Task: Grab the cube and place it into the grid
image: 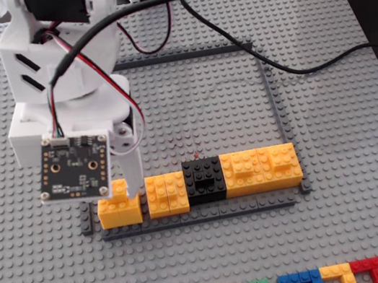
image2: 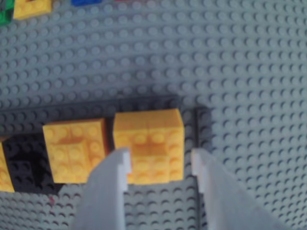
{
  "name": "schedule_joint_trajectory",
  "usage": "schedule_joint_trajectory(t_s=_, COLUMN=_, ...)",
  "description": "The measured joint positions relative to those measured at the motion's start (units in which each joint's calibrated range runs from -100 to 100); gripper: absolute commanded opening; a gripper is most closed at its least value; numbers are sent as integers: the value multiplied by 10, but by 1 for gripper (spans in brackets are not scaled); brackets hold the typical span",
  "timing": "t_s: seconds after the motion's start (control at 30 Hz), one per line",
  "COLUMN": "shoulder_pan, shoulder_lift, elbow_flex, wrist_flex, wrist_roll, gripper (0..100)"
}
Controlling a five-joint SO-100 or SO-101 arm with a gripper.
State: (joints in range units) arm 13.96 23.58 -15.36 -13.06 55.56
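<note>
Sitting in the near-left corner of the grid (image: 272,101) in the fixed view, the cube (image: 119,208) rests on the studded grey baseplate (image: 349,216), just beside a second square yellow block (image: 166,193). A black block (image: 204,180) and a wide yellow block (image: 260,169) continue the row. The claw (image2: 160,165) hangs open, its white stepped fingers (image2: 115,177) straddling the cube.

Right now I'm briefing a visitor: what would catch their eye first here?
The white arm towering over the baseplate's upper left in the fixed view, its jaws open around the cube at the grid's corner. Then the row along the grid's lower edge: a yellow block, a black block, a wider yellow block.
</note>
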Motion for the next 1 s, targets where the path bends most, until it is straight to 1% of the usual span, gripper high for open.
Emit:
schedule_joint_trajectory(t_s=0.7, shoulder_pan=0, shoulder_lift=0, elbow_flex=0, wrist_flex=0, wrist_roll=0, gripper=16)
schedule_joint_trajectory(t_s=1.0, shoulder_pan=-1, shoulder_lift=0, elbow_flex=0, wrist_flex=11, wrist_roll=-14, gripper=15)
